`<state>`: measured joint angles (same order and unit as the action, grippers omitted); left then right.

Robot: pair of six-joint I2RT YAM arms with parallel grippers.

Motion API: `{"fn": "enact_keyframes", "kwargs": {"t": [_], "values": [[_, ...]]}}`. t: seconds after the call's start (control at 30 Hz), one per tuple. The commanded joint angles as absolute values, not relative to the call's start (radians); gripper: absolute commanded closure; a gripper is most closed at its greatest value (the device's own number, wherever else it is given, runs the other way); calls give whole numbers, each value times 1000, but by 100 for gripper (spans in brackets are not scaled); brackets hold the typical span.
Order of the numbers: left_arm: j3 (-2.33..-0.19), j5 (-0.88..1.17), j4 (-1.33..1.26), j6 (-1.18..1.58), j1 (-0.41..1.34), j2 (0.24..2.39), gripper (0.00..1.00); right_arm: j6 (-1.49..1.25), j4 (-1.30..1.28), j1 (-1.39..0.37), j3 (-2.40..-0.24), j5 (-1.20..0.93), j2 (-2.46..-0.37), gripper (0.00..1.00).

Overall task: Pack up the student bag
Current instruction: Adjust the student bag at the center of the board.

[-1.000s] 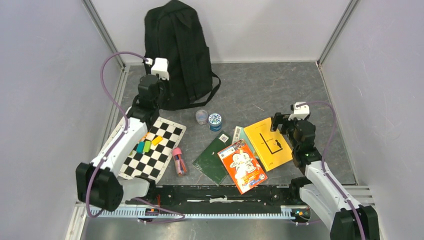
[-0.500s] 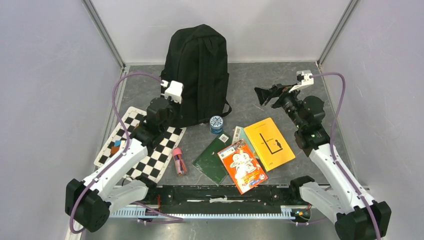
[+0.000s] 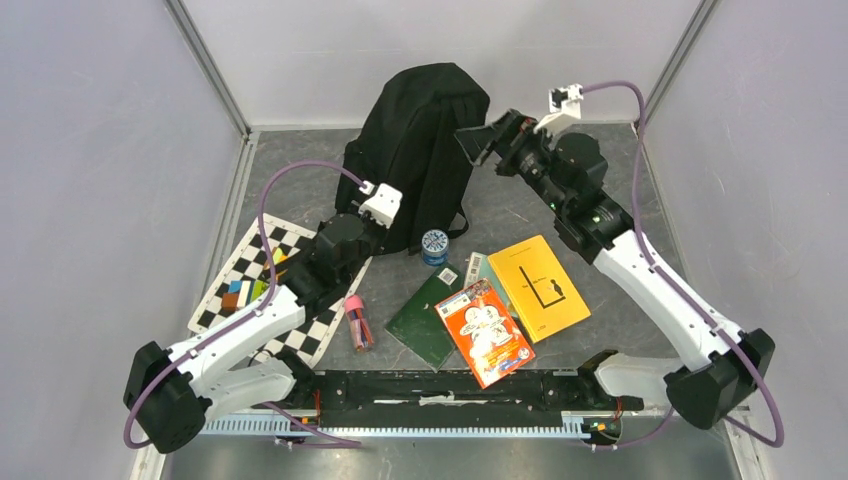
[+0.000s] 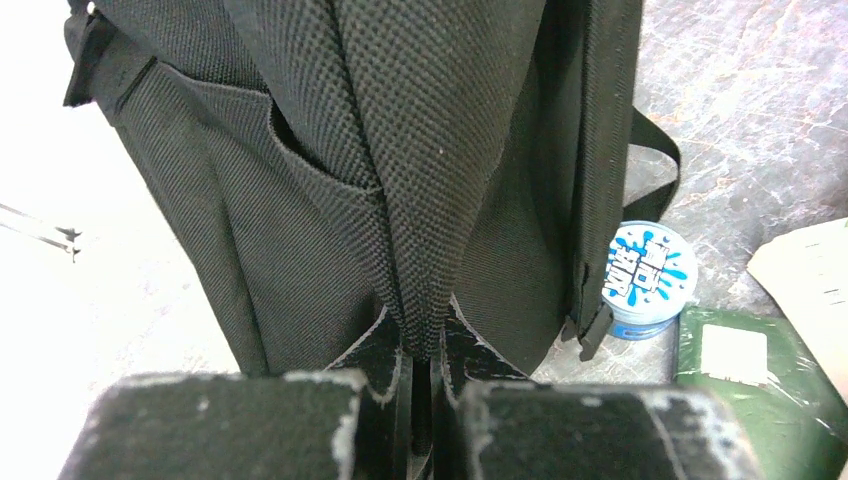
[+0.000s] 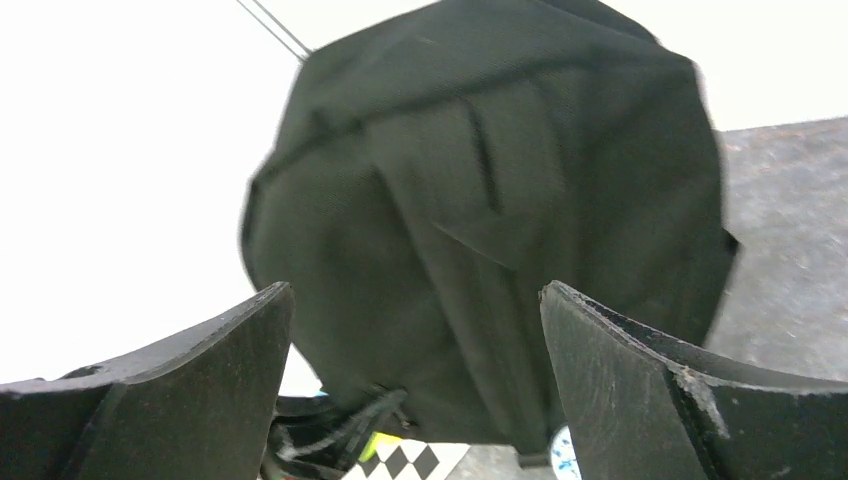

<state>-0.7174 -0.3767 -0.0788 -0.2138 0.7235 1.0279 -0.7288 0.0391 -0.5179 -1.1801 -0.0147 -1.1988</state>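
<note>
We see the student bag point(image 3: 418, 150) at 12 o'clock on the grey, scuffed surface point(image 3: 520, 190). It stands roughly upright, its long axis running from a base near the middle up to a rounded top tipped toward 1 o'clock. It is soft, slumped black fabric with a coarse weave; we cannot tell whether it is zipped or what it holds.

The left gripper point(image 4: 422, 345) has its jaws pinched narrow on a padded fold of the bag, probably a shoulder strap. The right gripper point(image 5: 415, 295) holds its jaws wide apart beside the bag's top, at its 3 o'clock.

A round tin point(image 4: 648, 280) with a blue-and-white lid sits at the bag's base, just beside a flat green book point(image 3: 425, 318).
</note>
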Motion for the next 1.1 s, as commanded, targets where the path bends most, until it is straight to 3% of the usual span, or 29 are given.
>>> {"fn": "enact_keyframes", "kwargs": {"t": [0.0,0.7,1.07], "values": [[-717,-437,-209,-304,736,1013,98,-725,-46,-605,-1383,184,-1261,2],[-682,-504,-253,-403,788,1031,98,-719,-80,-660,-1594,436,-1449,2],[-678,-529,-256,-445,828,1063,98,-667,-168,-660,-1812,323,-1642,2]]}}
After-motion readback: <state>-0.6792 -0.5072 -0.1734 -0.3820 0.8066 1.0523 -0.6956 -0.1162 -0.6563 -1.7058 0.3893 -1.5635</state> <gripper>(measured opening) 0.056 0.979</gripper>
